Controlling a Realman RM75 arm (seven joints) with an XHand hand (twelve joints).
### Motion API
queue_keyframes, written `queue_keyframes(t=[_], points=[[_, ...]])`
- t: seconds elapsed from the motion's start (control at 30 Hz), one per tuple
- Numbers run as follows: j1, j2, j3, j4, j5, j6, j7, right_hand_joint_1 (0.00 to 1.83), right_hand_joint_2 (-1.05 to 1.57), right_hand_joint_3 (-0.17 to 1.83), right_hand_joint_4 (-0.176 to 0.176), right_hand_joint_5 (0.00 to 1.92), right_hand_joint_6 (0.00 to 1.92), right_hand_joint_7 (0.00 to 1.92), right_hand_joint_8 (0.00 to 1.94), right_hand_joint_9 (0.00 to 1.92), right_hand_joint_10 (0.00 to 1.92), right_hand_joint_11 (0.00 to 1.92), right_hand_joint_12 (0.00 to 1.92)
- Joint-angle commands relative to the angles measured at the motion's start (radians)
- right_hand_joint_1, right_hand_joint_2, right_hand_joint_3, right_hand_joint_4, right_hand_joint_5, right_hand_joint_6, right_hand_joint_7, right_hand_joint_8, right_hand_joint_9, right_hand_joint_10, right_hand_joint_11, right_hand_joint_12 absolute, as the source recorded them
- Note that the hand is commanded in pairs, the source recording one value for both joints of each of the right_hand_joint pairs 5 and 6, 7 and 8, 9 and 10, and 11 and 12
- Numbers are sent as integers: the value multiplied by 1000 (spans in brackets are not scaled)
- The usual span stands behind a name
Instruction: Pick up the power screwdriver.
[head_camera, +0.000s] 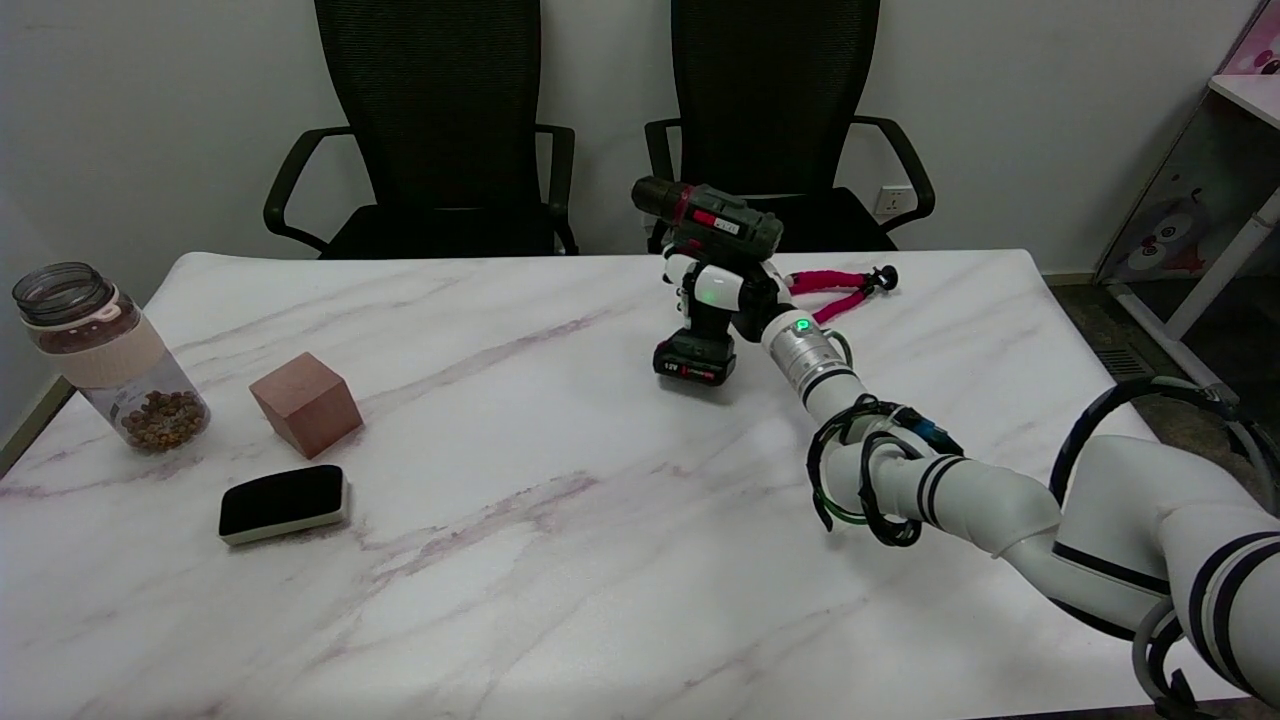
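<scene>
The power screwdriver (712, 218) is dark green with red trim and stands upright in the table's far middle, chuck pointing left. Its black battery base (694, 361) is at or just above the marble tabletop (560, 520); I cannot tell whether it touches. My right hand (722, 290) wraps around the handle between body and battery, gripping it, and hides most of the handle. The right arm reaches in from the lower right.
A pink-legged mini tripod (842, 290) lies just right of the hand. At the left are a jar of brown pellets (110, 357), a wooden cube (305, 402) and a black eraser (284, 503). Two black chairs (440, 130) stand behind the table.
</scene>
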Motion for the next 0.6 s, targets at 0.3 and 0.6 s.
queue_keyframes(t=[0.3,0.6], points=[[-3,2,-1,-34,4,9,0,974,918,860,-12,1407,1407,1407,1407,1920,1920,1781,1781],[-4,2,1,-51,4,11,0,906,863,881,176,1771,1771,1771,1771,1920,1920,1809,1809]])
